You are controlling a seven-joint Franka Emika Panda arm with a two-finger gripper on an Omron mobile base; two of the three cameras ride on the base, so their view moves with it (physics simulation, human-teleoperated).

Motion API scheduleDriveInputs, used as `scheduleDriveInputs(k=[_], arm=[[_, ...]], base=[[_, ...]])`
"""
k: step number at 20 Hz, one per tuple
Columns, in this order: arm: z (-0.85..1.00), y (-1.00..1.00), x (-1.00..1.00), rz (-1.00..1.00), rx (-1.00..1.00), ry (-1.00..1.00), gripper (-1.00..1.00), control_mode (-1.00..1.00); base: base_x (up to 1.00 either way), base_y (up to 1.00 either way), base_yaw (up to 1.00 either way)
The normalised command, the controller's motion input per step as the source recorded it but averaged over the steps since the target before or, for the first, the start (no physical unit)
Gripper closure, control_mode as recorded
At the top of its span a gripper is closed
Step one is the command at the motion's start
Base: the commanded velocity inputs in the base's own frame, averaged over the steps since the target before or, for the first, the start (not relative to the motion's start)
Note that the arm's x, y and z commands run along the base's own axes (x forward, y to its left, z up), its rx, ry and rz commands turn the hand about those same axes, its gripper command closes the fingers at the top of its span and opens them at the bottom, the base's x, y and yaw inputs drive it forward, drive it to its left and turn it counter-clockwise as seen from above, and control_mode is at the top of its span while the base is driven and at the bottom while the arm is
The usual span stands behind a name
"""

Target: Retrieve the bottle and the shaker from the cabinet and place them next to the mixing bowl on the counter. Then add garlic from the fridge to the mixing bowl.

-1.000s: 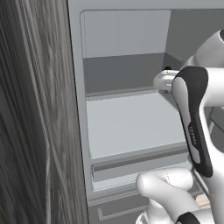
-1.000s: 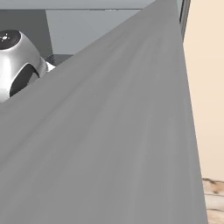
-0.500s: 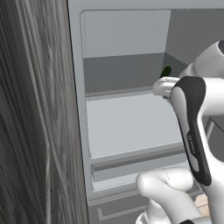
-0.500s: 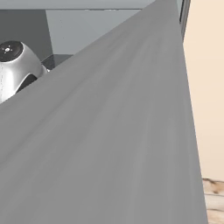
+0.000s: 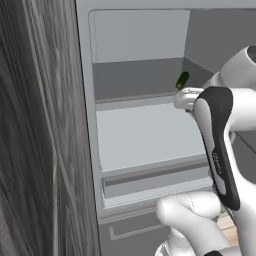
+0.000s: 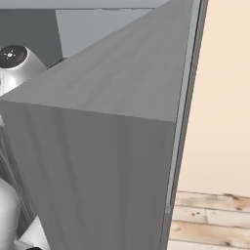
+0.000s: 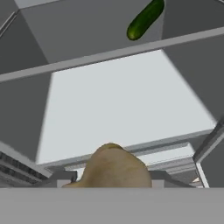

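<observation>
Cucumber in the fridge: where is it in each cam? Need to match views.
Left base view: cucumber right of centre, upper half, tilted near the front edge of the upper shelf, towards the right.
Right base view: a large grey panel, apparently the open fridge door, stands in front of the shelves.
Hand view: top edge, right of centre, tilted, far above the garlic.
Shared landmark: the pale shelf just below the cucumber, also in the hand view.

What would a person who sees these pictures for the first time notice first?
Probably the tan garlic, large and close at the bottom of the hand view, in front of a pale fridge shelf. Next, the green cucumber-like thing lying on the higher shelf. In the left base view, the white arm reaches into the open fridge.
</observation>
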Motion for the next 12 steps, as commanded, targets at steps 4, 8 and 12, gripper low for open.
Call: scheduleDriveInputs(k=[4, 8, 12], arm=[[0.0, 0.0, 0.0, 0.0, 0.0, 0.0, 1.0, 1.0], [0.0, 0.0, 0.0, 0.0, 0.0, 0.0, 1.0, 1.0], [0.0, 0.0, 0.0, 0.0, 0.0, 0.0, 1.0, 1.0]], base=[[-1.0, 0.0, 0.0], [-1.0, 0.0, 0.0], [-1.0, 0.0, 0.0]])
